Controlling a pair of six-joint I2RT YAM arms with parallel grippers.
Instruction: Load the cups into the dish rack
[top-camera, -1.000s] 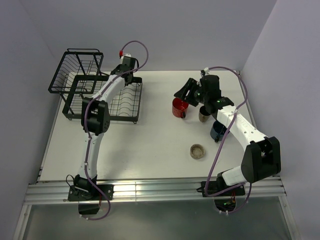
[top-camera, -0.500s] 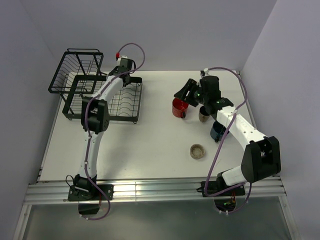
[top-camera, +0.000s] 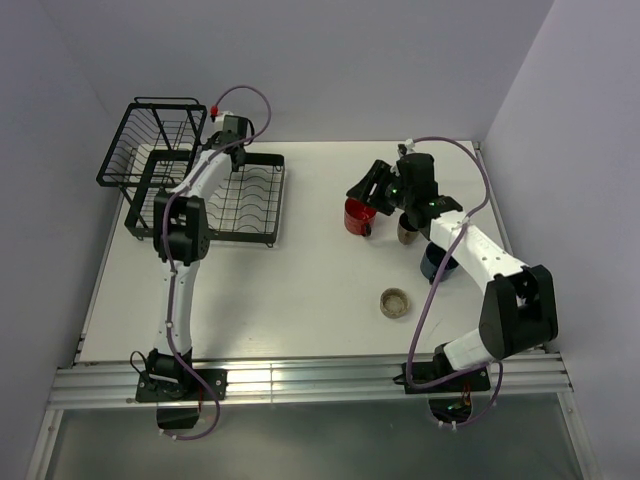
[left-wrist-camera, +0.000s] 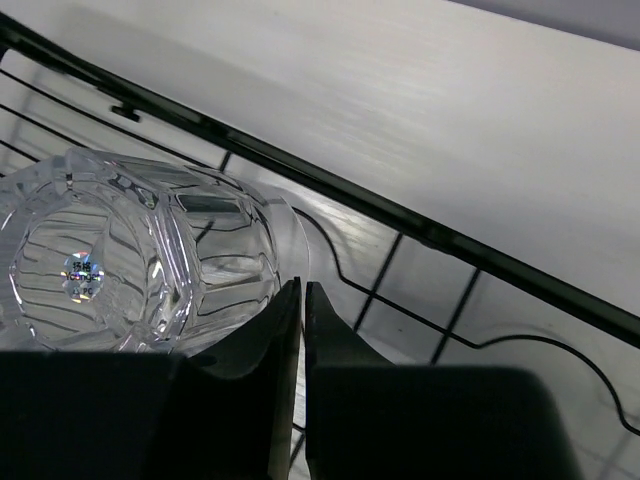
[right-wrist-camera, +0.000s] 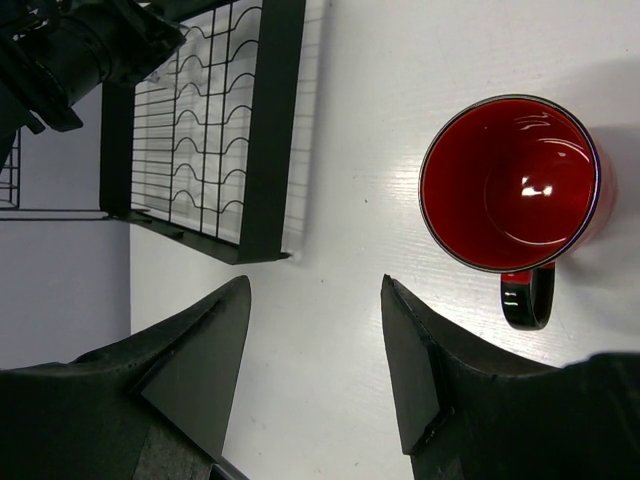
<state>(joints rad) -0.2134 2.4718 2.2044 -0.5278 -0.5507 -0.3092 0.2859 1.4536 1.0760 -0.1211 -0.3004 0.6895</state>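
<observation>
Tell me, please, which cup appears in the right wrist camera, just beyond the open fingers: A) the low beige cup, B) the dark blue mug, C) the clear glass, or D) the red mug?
D: the right wrist view shows the red mug, upright and empty, just beyond the spread fingers of the right gripper.

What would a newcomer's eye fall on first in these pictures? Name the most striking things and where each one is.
The bright red mug stands upright on the white table, beside the open right tool. At the far left sits the black wire dish rack, and over its wires the left tool appears shut on the rim of a clear glass tipped on its side.
</observation>
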